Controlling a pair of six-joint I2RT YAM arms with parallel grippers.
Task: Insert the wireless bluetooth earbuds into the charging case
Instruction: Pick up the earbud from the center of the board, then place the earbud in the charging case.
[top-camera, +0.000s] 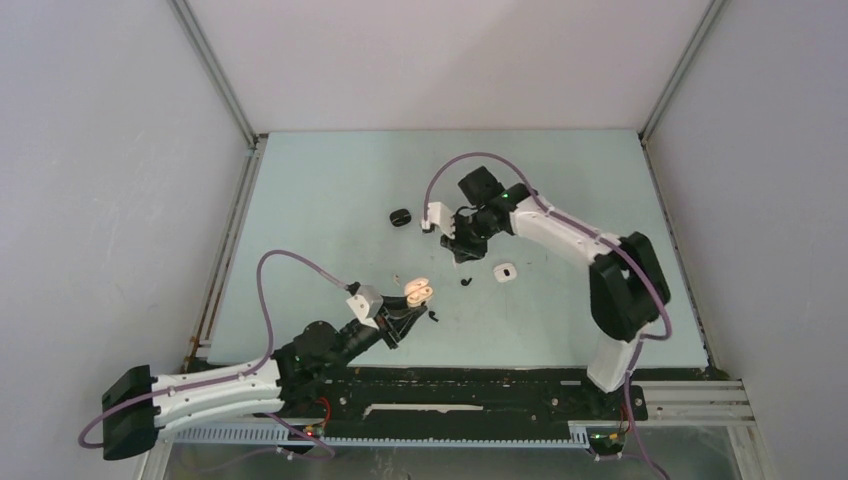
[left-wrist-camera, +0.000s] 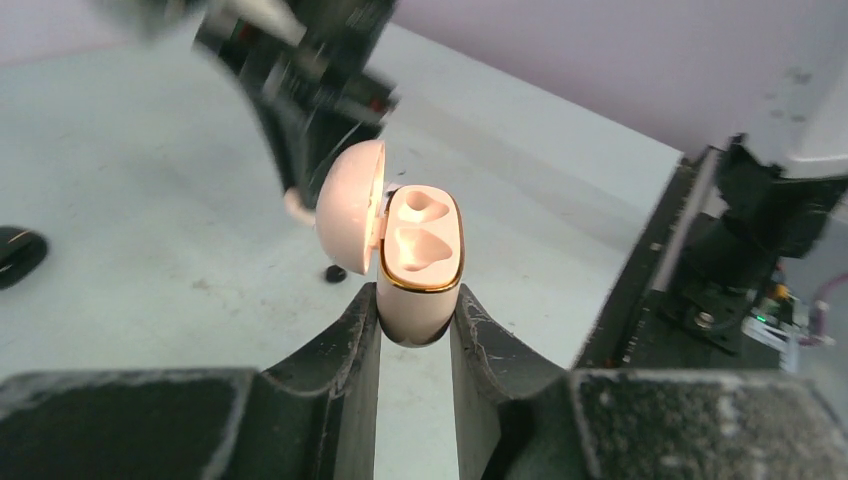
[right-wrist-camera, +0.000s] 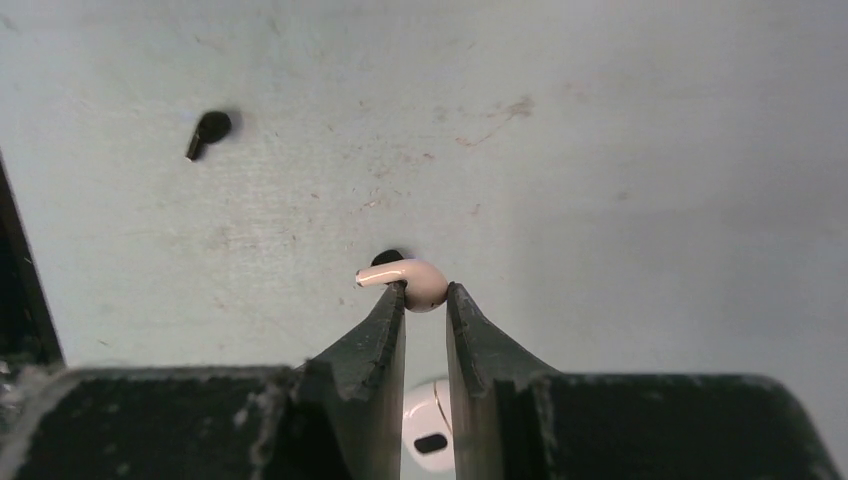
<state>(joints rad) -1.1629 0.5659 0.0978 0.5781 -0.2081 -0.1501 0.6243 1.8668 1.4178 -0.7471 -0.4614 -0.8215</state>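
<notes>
Pale green table (top-camera: 330, 180) w/ scuffs & small stains, boxed by plain grey walls (top-camera: 100, 150) on 3 sides, metal corner rails (top-camera: 215, 75) at back, black strip (top-camera: 480, 385) along near edge.

The pink charging case (left-wrist-camera: 420, 262) stands open mid-frame, both sockets empty. A pale pink earbud (right-wrist-camera: 412, 283) sits centre, stem leftward; a black earbud (right-wrist-camera: 208, 132) lies upper left.

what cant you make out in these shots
- Top view: the pale earbud is hidden by the right gripper.
- Right wrist: the white case sits mostly behind the fingers.
- Left wrist: the dark object is cut off by the left edge; the right arm behind is blurred.
</notes>
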